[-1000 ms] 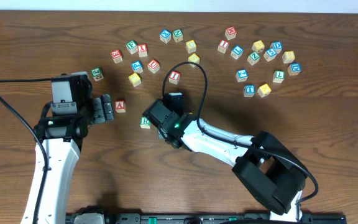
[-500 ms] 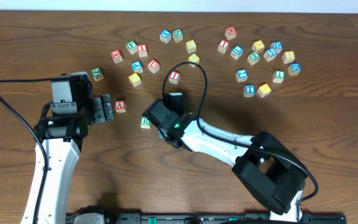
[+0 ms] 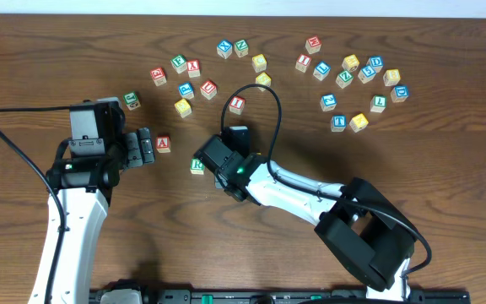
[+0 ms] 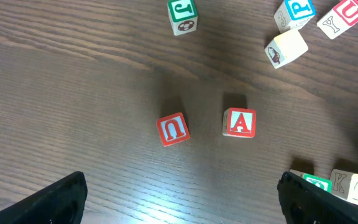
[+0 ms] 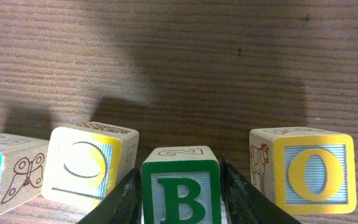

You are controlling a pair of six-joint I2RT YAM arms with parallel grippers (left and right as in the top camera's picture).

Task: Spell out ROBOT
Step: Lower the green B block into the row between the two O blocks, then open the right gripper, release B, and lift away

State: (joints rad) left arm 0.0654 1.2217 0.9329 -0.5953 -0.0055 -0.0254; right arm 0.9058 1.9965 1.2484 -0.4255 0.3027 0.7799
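Observation:
In the right wrist view my right gripper [image 5: 180,194] is letting go of a green B block [image 5: 180,186], which stands in a row on the wooden table. A yellow O block [image 5: 91,165] is on its left and another yellow O block [image 5: 306,168] on its right. A green-edged block [image 5: 2,171] sits at the far left of the row. In the overhead view the right gripper [image 3: 210,166] covers most of this row; only a green block [image 3: 197,165] shows. My left gripper [image 4: 182,205] is open and empty, near a red A block [image 3: 163,143] and a red U block [image 4: 173,129].
Several loose letter blocks lie across the back of the table, among them a green T block [image 3: 379,103] and a blue T block [image 3: 337,122]. A red I block [image 3: 237,104] lies just behind the right gripper. A black cable [image 3: 256,89] loops above the right arm.

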